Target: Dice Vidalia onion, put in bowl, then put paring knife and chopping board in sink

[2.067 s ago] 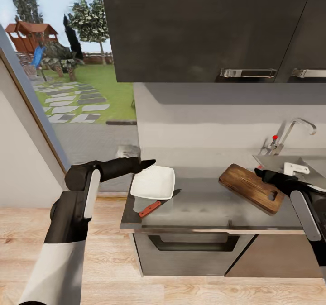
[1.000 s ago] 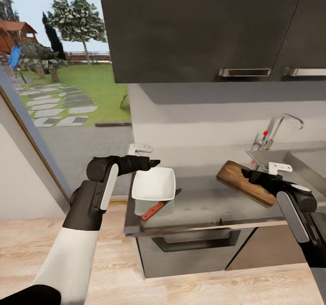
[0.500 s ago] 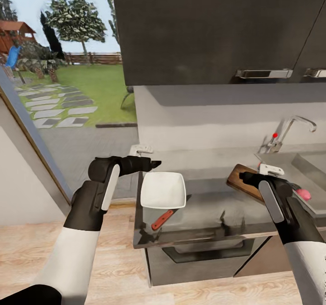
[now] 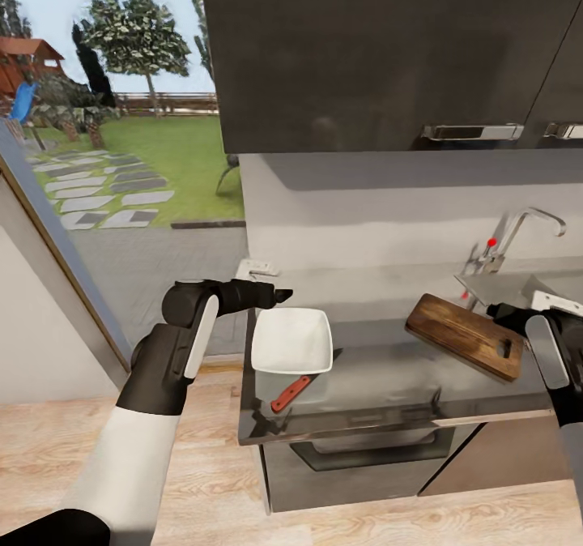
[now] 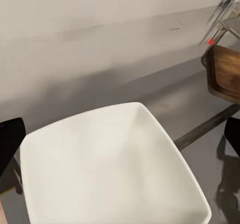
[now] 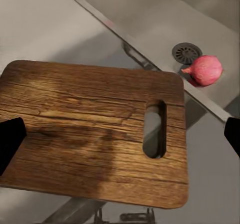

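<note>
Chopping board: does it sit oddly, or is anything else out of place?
The chopping board lies askew, angled to the countertop's front edge, its slotted end beside the sink. The paring knife lies partly under the bowl. The Vidalia onion rests by the drain. Nothing looks spilled or damaged.

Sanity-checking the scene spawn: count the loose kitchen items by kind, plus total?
bowl: 1
knife: 1
board: 1
onion: 1
Total: 4
</note>
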{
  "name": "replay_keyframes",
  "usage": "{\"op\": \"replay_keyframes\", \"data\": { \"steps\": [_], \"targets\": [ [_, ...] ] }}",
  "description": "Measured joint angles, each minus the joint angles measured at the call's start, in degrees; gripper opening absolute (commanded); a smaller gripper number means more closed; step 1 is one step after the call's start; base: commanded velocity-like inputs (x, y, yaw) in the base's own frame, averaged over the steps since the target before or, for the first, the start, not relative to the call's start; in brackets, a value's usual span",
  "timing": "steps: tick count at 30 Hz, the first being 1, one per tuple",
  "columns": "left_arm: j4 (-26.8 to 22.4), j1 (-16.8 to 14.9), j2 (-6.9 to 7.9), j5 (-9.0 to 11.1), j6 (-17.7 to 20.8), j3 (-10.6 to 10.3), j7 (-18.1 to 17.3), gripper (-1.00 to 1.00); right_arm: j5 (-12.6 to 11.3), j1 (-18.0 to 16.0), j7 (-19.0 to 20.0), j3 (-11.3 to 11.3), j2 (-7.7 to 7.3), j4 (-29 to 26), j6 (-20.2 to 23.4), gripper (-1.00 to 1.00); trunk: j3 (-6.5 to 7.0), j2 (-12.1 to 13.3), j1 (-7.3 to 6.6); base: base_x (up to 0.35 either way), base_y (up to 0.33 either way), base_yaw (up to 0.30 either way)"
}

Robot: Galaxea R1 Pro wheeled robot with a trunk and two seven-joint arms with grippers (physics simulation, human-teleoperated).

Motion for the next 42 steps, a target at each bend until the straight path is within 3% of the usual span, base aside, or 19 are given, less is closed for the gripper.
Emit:
{"op": "replay_keyframes", "data": {
  "steps": [4, 8, 16, 30, 36, 42],
  "targets": [
    [0.0, 0.0, 0.00, 0.0, 0.0, 0.0, 0.0, 1.00, -0.1, 0.0, 6.2, -2.7, -0.62, -0.1, 0.0, 1.00, 0.00, 0.0, 0.00, 0.000, 0.000, 0.000],
    [0.0, 0.0, 0.00, 0.0, 0.0, 0.0, 0.0, 1.00, -0.1, 0.0, 8.4, -3.2, -1.10, -0.1, 0.3, 1.00, 0.00, 0.0, 0.00, 0.000, 0.000, -0.001],
    [0.0, 0.0, 0.00, 0.0, 0.0, 0.0, 0.0, 1.00, 0.0, 0.0, 8.9, -3.2, -3.30, -0.2, 0.5, 1.00, 0.05, 0.0, 0.00, 0.000, 0.000, -0.155],
    [-0.1, 0.0, 0.08, 0.0, 0.0, 0.0, 0.0, 1.00, 0.4, 0.0, 8.9, -3.3, -4.29, 3.1, 0.6, 1.00, 0.06, 0.0, 0.00, 0.000, 0.000, -0.019],
    [-0.1, 0.0, 0.08, 0.0, 0.0, -0.1, 0.0, 1.00, 0.3, 0.0, 8.9, -0.6, -4.35, 4.3, 7.3, 1.00, 0.05, 0.0, 0.00, 0.000, 0.000, 0.000],
    [-0.1, 0.0, 0.09, 0.0, 0.0, -0.1, 0.0, 1.00, 0.4, 0.0, 8.9, -0.3, -4.35, 6.2, 10.3, 1.00, 0.05, 0.0, 0.00, 0.000, 0.000, 0.000]
  ]
}}
